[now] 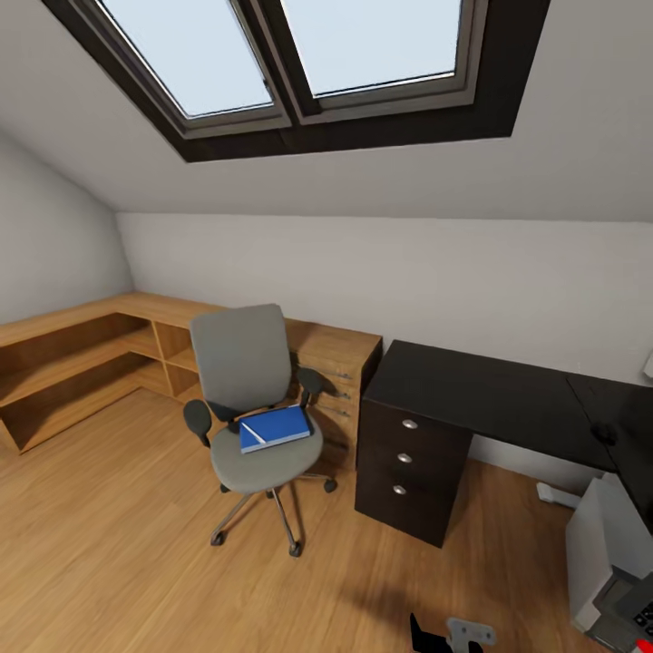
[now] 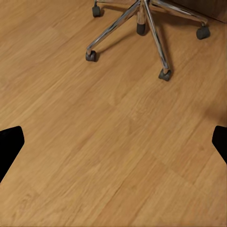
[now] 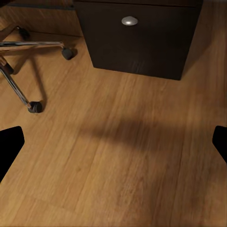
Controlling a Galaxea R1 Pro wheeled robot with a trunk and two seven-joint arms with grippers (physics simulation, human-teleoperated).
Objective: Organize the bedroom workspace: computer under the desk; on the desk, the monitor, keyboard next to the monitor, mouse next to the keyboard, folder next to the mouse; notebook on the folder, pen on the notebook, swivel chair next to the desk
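The grey swivel chair (image 1: 243,381) stands on the floor left of the black desk (image 1: 490,390), a gap apart. On its seat lies the blue folder (image 1: 277,428) with a thin whitish pen (image 1: 255,435) across it. A small black mouse (image 1: 604,433) sits on the desk at the far right. Below it is the light grey computer (image 1: 599,535), with a dark-keyed keyboard (image 1: 630,600) at the picture's corner. The notebook and monitor are out of view. My left gripper (image 2: 113,142) hangs open over the floor near the chair's chrome base (image 2: 142,28). My right gripper (image 3: 113,142) is open before the desk's drawers (image 3: 137,38).
A light wooden drawer unit (image 1: 340,372) and low wooden shelving (image 1: 82,363) run along the wall behind the chair. A sloped ceiling with a skylight (image 1: 299,54) is overhead. A black and grey piece of my arm (image 1: 453,633) shows low down. Wooden floor (image 1: 118,544) spreads in front.
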